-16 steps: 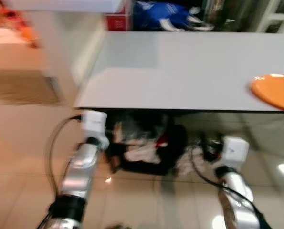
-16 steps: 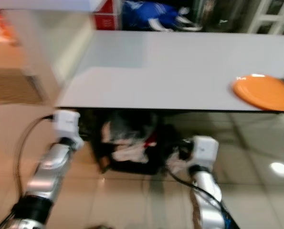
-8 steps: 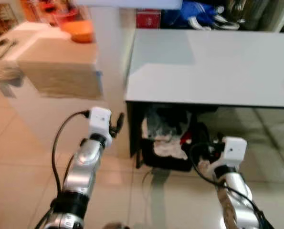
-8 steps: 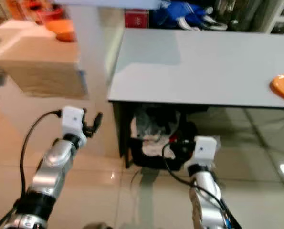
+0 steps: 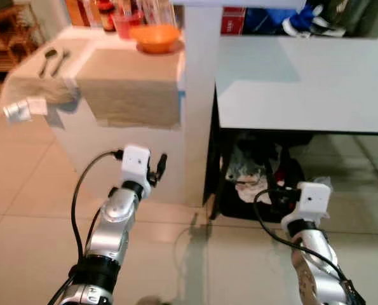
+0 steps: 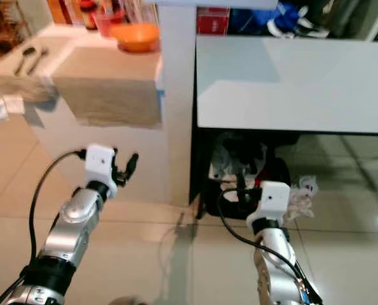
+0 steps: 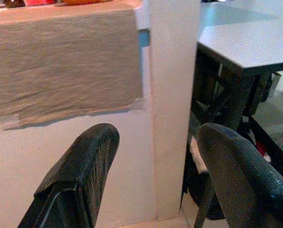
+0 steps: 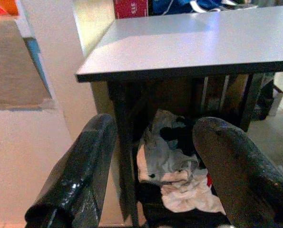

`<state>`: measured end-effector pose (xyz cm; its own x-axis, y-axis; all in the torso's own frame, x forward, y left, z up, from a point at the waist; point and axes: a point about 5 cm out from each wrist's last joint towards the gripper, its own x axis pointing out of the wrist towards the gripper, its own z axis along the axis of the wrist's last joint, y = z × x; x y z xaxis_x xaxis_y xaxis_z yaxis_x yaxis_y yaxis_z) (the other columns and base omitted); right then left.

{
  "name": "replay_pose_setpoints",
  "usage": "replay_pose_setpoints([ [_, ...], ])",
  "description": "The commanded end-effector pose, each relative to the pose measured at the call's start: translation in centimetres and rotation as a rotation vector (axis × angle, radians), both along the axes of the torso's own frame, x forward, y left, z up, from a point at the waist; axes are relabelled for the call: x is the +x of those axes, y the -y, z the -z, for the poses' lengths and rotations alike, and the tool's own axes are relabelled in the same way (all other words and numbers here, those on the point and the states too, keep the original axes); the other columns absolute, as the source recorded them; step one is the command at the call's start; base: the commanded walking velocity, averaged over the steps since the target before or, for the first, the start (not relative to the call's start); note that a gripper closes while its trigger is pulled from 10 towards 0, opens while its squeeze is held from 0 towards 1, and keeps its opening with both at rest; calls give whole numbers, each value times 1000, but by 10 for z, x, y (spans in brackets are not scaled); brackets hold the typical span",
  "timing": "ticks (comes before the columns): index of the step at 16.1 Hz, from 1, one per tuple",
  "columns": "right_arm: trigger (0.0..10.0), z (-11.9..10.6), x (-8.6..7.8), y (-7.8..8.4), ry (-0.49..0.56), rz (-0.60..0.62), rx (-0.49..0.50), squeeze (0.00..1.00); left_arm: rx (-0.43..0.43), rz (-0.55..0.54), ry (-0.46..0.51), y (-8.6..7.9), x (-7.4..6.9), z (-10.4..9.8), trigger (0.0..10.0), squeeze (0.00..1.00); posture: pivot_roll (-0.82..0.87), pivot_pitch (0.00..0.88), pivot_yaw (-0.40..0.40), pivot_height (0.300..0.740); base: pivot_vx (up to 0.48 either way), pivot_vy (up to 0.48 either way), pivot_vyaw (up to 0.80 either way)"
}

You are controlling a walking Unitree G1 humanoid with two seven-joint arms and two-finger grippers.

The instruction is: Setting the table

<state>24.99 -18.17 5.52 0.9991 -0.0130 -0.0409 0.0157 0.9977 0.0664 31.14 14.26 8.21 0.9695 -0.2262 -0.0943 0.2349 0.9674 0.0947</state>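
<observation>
Robot is facing a white pillar (image 5: 198,95), both arms held low in front, likely in transit to fetch tableware. Left gripper (image 7: 153,175) is hanging with jaws wide, holding nothing; right gripper (image 8: 153,173) likewise wide and empty. Orange bowl (image 5: 155,37) is sitting on the cloth-covered counter (image 5: 128,89) left of the pillar, round, glossy; a spoon and a fork are lying farther left. Grey table (image 5: 303,89), right of the pillar, is waiting to be set.
</observation>
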Motion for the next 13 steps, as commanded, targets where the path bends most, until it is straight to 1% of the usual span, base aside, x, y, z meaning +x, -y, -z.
replay_pose_setpoints([
  [1,10000,-4,5,-7,19,-20,14,0,15,-11,2,-6,1,0,10000,0,17,0,1,740,0,480,0],
  [3,10000,-8,9,-9,35,-33,14,0,27,-40,13,-11,4,-2,10000,0,23,0,-1,740,0,474,0],
  [4,10000,-9,11,-10,37,-36,13,0,47,-56,12,-14,5,-1,10000,0,30,0,0,740,0,439,0],
  [5,10000,-9,12,-10,36,-37,13,0,61,-8,-39,-11,4,5,10000,0,37,0,1,740,0,371,0],
  [7,10000,-10,15,-13,41,-46,9,0,48,9,-30,-9,4,4,10000,0,29,0,2,740,0,0,0],
  [9,10000,-15,17,-14,67,-49,-10,0,41,19,4,-4,6,-3,10000,0,27,0,4,740,0,0,0],
  [10,10000,-20,20,-12,99,-31,-55,0,29,3,19,-4,9,-6,10000,0,30,0,4,740,480,0,0],
  [11,10000,-25,22,-9,127,15,-113,0,27,-4,27,-4,10,-8,10000,0,34,0,3,740,480,0,0],
  [12,10000,-37,27,-9,181,25,-118,0,20,-21,62,-6,10,-12,10000,0,35,0,4,740,480,0,0],
  [13,10000,-44,29,-11,211,23,-99,0,10,-41,91,-9,11,-17,10000,0,37,0,4,740,472,0,0],
])
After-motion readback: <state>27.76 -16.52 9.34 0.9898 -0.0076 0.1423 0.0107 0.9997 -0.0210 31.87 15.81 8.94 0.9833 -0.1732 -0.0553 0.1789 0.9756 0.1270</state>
